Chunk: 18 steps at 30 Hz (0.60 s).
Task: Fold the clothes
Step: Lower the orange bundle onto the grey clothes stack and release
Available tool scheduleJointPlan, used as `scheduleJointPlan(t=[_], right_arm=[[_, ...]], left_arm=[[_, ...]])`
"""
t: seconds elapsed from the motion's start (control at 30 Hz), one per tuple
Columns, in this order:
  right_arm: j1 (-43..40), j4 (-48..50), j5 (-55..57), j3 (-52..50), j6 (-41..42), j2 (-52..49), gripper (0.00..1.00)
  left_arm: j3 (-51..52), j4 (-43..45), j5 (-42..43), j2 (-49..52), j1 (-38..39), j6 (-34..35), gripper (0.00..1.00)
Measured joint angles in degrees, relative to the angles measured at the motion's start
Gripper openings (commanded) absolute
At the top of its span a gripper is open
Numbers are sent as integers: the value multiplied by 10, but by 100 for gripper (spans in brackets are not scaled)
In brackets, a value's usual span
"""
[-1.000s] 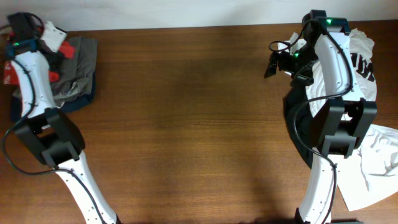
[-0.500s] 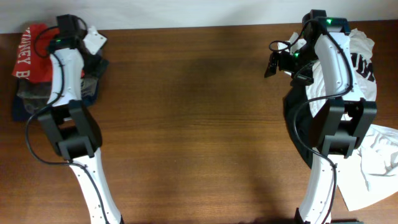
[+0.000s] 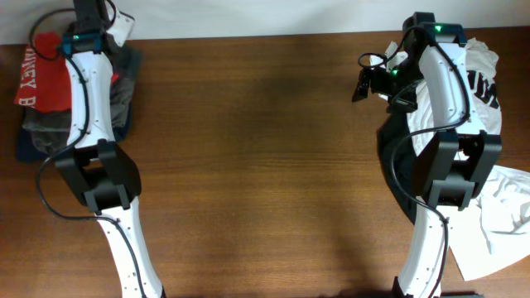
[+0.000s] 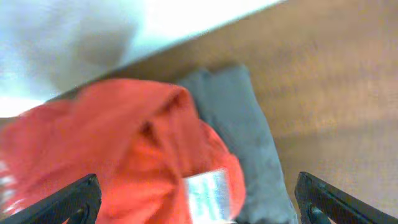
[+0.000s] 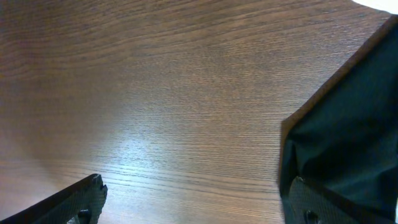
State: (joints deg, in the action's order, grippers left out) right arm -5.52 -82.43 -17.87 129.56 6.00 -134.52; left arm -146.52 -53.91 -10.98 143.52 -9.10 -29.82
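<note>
The brown wooden table (image 3: 248,165) met a white wall (image 3: 248,15) along the frame's top edge. A red garment (image 4: 124,143) lay on a grey garment (image 4: 239,118) at upper left, and white shirts (image 3: 484,83) were heaped at right. The left gripper (image 4: 199,204) and right gripper (image 5: 196,202) both had their jaws wide apart.

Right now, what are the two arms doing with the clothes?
Left gripper open over red garment. Right gripper open over table, dark cloth beside. No garment held.

Looks like a robotics lab bench — two white arms (image 3: 93,108) at a wood-grain table (image 3: 265,165), plain white wall (image 3: 248,16) beyond the left gripper (image 4: 199,202), clothes heap (image 3: 45,87) below it.
</note>
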Motion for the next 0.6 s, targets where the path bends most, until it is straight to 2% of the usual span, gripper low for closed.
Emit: scheduleJointPlan(t=[0.23, 0.37, 0.5, 0.6], right_arm=[[0, 1, 0, 0, 0, 0, 99], [0, 2, 0, 0, 0, 0, 99], [0, 5, 0, 0, 0, 0, 99], [0, 6, 0, 0, 0, 0, 99]], left_arm=[[-21, 43, 14, -19, -42, 119, 99], [-16, 80, 63, -20, -113, 186, 99], [15, 132, 115, -21, -165, 212, 99], [64, 185, 130, -22, -174, 216, 99]])
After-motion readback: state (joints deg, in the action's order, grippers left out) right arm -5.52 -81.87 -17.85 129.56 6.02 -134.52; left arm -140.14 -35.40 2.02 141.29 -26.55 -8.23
